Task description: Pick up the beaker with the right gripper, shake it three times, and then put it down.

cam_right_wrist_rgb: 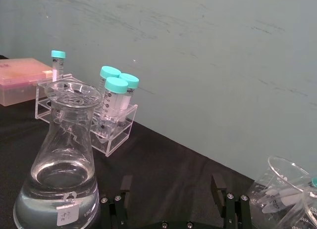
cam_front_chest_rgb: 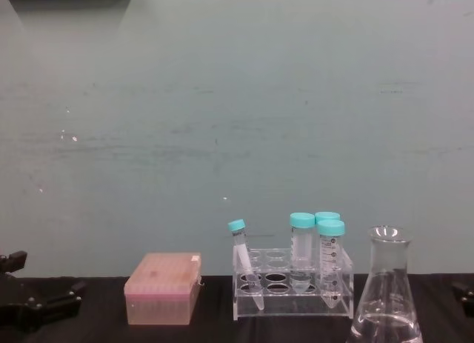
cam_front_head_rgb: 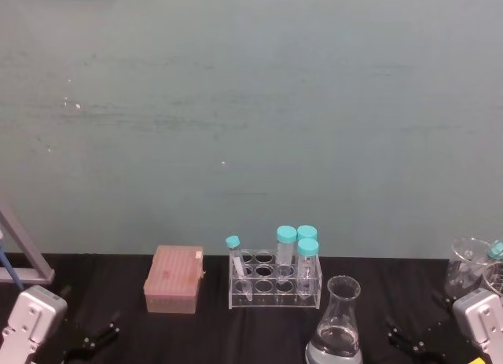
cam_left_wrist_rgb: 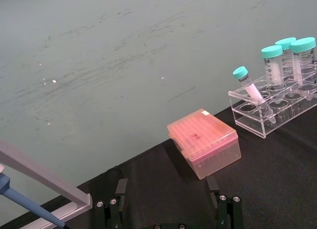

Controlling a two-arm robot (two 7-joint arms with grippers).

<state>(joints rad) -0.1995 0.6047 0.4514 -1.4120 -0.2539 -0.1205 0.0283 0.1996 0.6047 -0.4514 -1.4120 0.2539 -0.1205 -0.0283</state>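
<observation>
Beaker (cam_front_head_rgb: 338, 321): a clear glass conical flask standing upright on the black table (cam_front_head_rgb: 393, 289), at the near edge of the head view, right of centre

Going left to right, the left gripper (cam_front_head_rgb: 93, 338) sits low at the near left corner, away from the work, and in its wrist view its fingers (cam_left_wrist_rgb: 121, 187) are spread apart with nothing between them. Next comes a pink lidded box (cam_front_head_rgb: 174, 279), then a clear rack (cam_front_head_rgb: 275, 289) holding teal-capped tubes (cam_front_head_rgb: 307, 258). The flask is just in front of the rack's right end, near it but apart. Right of the flask, near it, the right gripper (cam_front_head_rgb: 410, 340) waits low over the table. Its wrist view shows its fingers (cam_right_wrist_rgb: 126, 185) wide open and empty, with the flask off to one side rather than between them. Other clear glassware (cam_front_head_rgb: 469, 266) stands at the far right

Handling, as I judge it: the glass is smooth, rigid and breakable, so the squeeze should be firm but not hard. A shallow pool of liquid (cam_right_wrist_rgb: 54, 189) puts the weight in the wide base. The narrow neck below the flared rim looks like the best hold, since the rim would stop a slip. The liquid will slosh when shaken, though its level is low
</observation>
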